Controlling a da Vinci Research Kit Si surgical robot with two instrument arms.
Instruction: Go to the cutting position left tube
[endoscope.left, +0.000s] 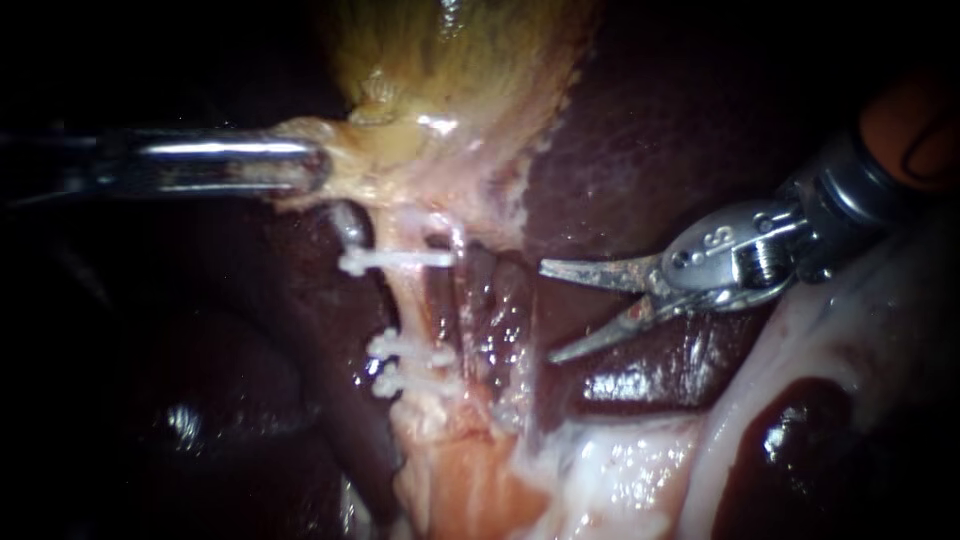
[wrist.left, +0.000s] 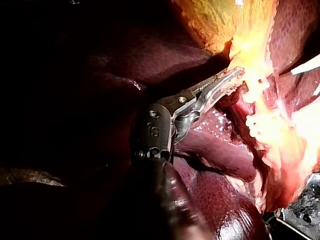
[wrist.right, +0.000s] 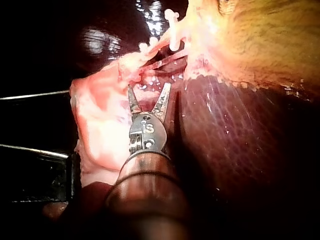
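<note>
1. The right instrument (endoscope.left: 548, 312) comes in from the right with its two blade-like jaws spread wide. Nothing sits between them, and they hover over the dark liver (endoscope.left: 640, 130).
2. The left instrument (endoscope.left: 318, 170) is pinching the pale lower end of the gallbladder (endoscope.left: 450, 60), jaws clamped on that tissue from both sides. It looks like that's what holds the stalk below taut.
3. The left tube (endoscope.left: 407, 305) is the pale strand running down from that pinched spot, roughly top to bottom in the endoscope view. It carries an upper clip (endoscope.left: 395, 260) and two lower clips (endoscope.left: 405, 365) close together, with a bare stretch between them.
4. The bit that matters: the bare stretch lies pretty much straight left of the open blade tips, near but clearly apart, with a glistening reddish band in between. The blades point leftward, so they're crosswise to the tube's long axis, which is about right for a cut.
5. The right instrument is the free one and the nearer one, so my guess is a short slide left until the tube sits between the blades, minding the clips.
6. The right wrist view agrees: the tube is ahead of the spread jaws, not touching
</note>
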